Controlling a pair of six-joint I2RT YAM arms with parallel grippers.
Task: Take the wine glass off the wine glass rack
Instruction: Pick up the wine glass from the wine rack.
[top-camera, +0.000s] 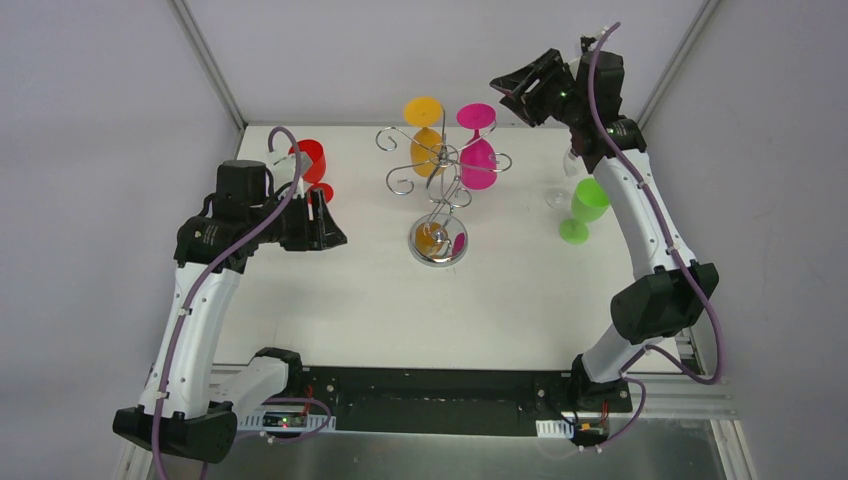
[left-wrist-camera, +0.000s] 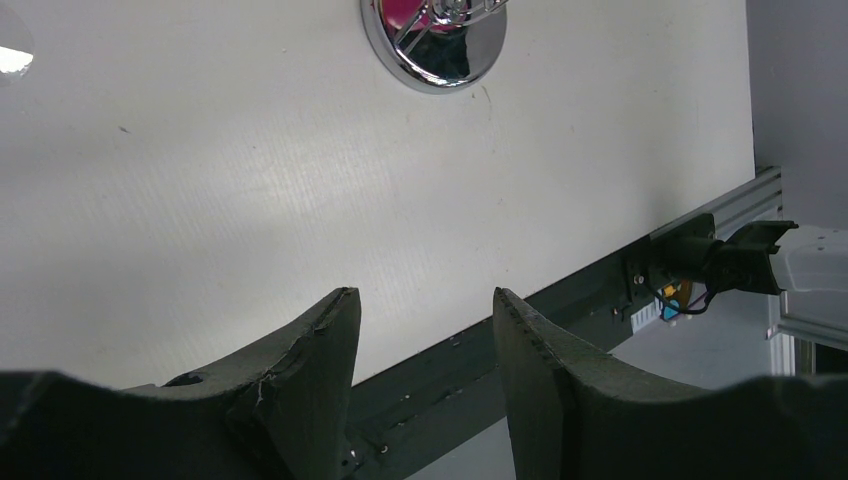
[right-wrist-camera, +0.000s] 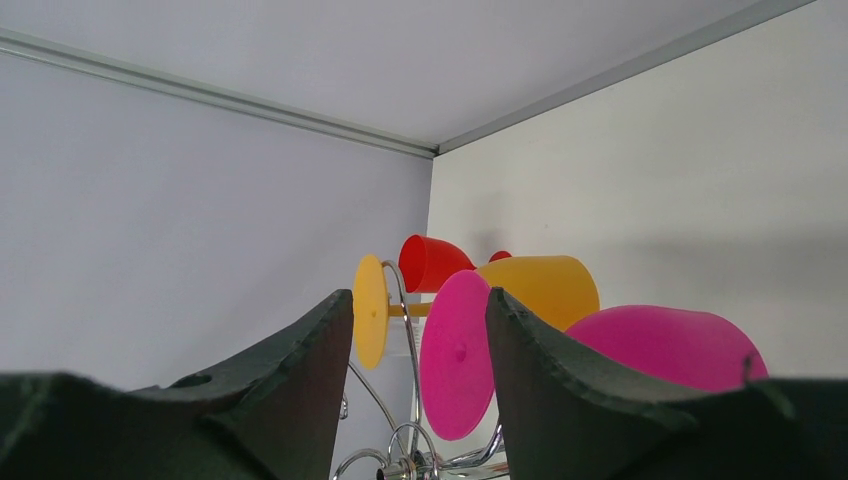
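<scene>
One wine glass rack (top-camera: 437, 190) is centred ahead of both arms. The magenta wine glass (top-camera: 478, 160) is hung foot-up on it, straight ahead of the right gripper (right-wrist-camera: 420, 305), foot framed between parted, empty jaws. The left gripper (left-wrist-camera: 425, 300), likewise parted and empty, is placed farther off.

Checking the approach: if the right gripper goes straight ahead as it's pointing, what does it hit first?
Probably the round foot of the pink glass, framed between the open fingers of the right gripper in its wrist view; how far off is unclear.
</scene>
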